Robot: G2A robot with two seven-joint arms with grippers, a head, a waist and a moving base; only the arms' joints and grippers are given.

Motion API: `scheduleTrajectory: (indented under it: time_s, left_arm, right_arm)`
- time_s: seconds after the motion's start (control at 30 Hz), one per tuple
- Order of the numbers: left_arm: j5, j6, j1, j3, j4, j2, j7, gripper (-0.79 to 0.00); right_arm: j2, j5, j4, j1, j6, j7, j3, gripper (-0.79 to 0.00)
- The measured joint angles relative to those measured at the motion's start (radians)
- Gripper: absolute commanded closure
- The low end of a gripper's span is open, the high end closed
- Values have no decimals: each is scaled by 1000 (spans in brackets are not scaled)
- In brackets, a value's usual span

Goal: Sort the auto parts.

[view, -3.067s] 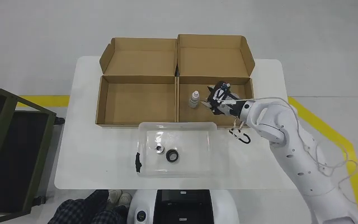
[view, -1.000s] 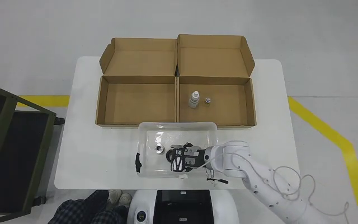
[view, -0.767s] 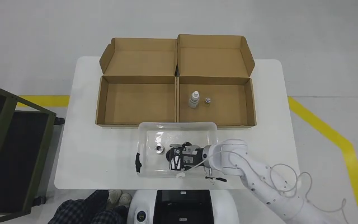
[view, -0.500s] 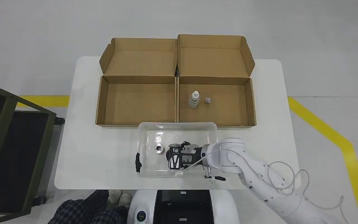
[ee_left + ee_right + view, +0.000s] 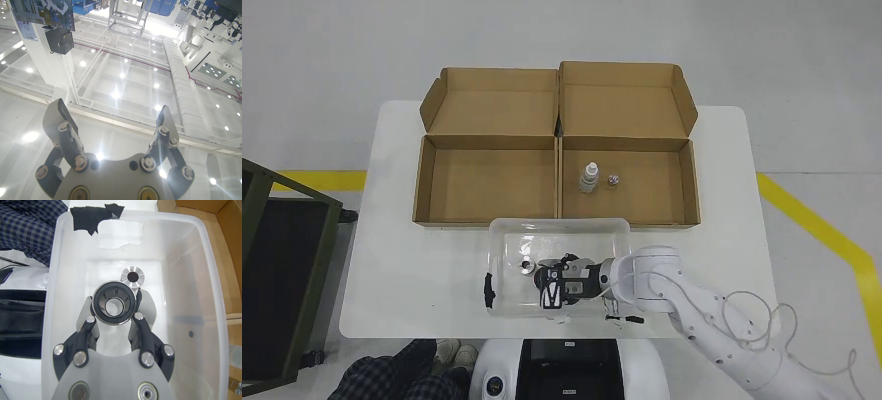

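Note:
A black ring bearing (image 5: 114,313) stands in the clear plastic bin (image 5: 206,275), with my right gripper (image 5: 114,302) shut on it, one finger against each side. Just beyond it a small silver cylinder with a dark hole (image 5: 133,277) rests on the bin floor. From above, the right gripper (image 5: 548,285) sits low in the bin's near middle part, beside the silver part (image 5: 527,266). My left gripper (image 5: 113,115) points up at a ceiling, open with nothing between its fingers.
Two open cardboard boxes stand behind the bin (image 5: 559,222): the left box (image 5: 485,180) holds nothing, the right box (image 5: 662,195) holds a white bottle (image 5: 588,176) and a small metal part (image 5: 613,179). Black tape (image 5: 487,290) marks the bin's left wall.
The right arm left the right cardboard box, where a small part now lies, and came down into the bin. Over the last second it slid left, and its fingers now grip the bearing.

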Motion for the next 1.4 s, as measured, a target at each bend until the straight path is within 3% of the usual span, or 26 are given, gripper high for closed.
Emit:
scheduleTrajectory:
  time_s: [0.33, 0.57, 1.4]
  left_arm:
    - [0, 0, 0, 0, 0, 0, 0, -785]
    - [0, 0, 0, 0, 0, 0, 0, -785]
    - [0, 0, 0, 0, 0, 0, 0, -785]
  right_arm:
    - [18, 39, -122, -31, 5, 4, 89, 0]
    - [20, 58, -197, -55, 64, -65, 128, 0]
    - [-17, 117, -316, -61, 268, -546, 203, 0]
